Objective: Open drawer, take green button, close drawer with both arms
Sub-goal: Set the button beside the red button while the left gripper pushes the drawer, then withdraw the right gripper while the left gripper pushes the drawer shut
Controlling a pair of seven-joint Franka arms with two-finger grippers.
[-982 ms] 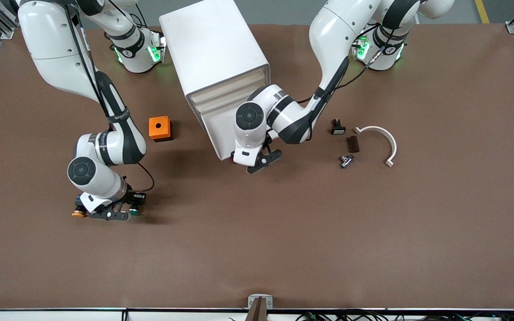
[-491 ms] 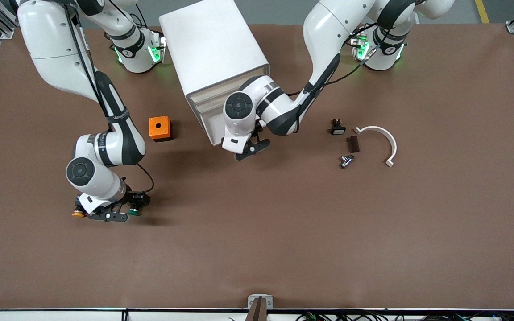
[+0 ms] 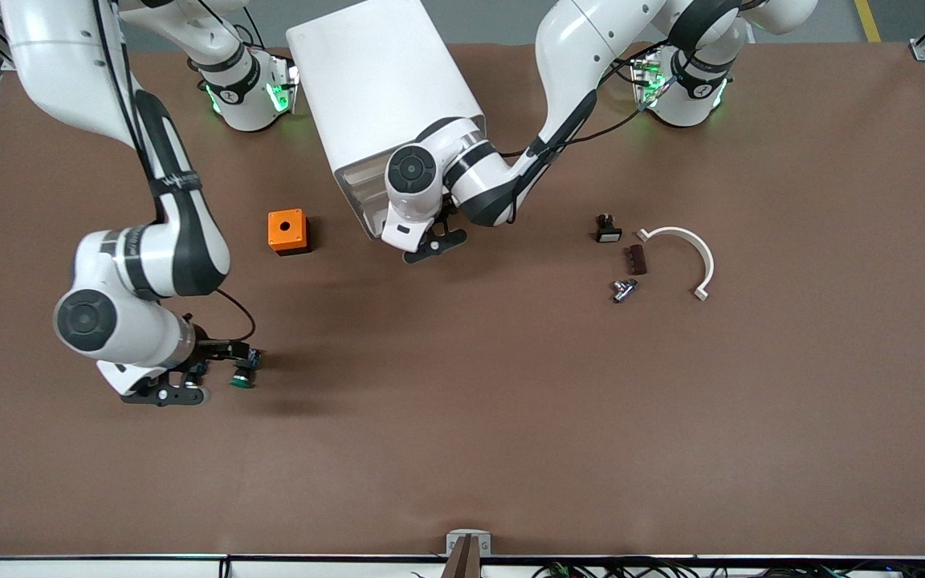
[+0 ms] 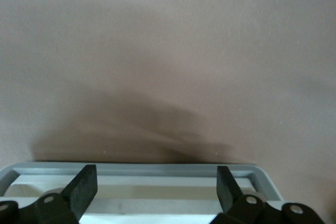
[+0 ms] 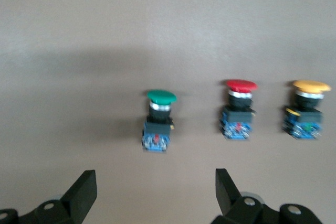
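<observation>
Green-capped button (image 5: 159, 120) lies on the brown counter (image 3: 511, 401) toward the right arm's end, beside a red-capped button (image 5: 239, 109) and an orange-capped button (image 5: 307, 109); in the front view only the green one (image 3: 242, 377) shows clearly, the others being hidden under the arm. The right gripper (image 5: 152, 195) hovers over the counter just beside it, fingers spread wide and holding nothing, so the button looks set down and released.

By the look of it, the button is light, rigid plastic, with a smooth rounded cap that would slip out of a pinch. The squarer black body between cap and blue rear end offers flat faces and seems the better place to grip. It rests on its side and could roll or skid if nudged.

Farther from the front camera, the white cabinet (image 3: 386, 104) stands between the two arm bases. The left gripper (image 3: 424, 247) is at the cabinet's front, fingers wide open with nothing between them, over the drawer (image 4: 131, 174), whose grey rim and pale inside show in the left wrist view, so it seems not fully shut. The drawer should slide stiffly and straight; a push square on its wide front suits it best.

An orange box (image 3: 287, 231) sits between cabinet and button.
</observation>
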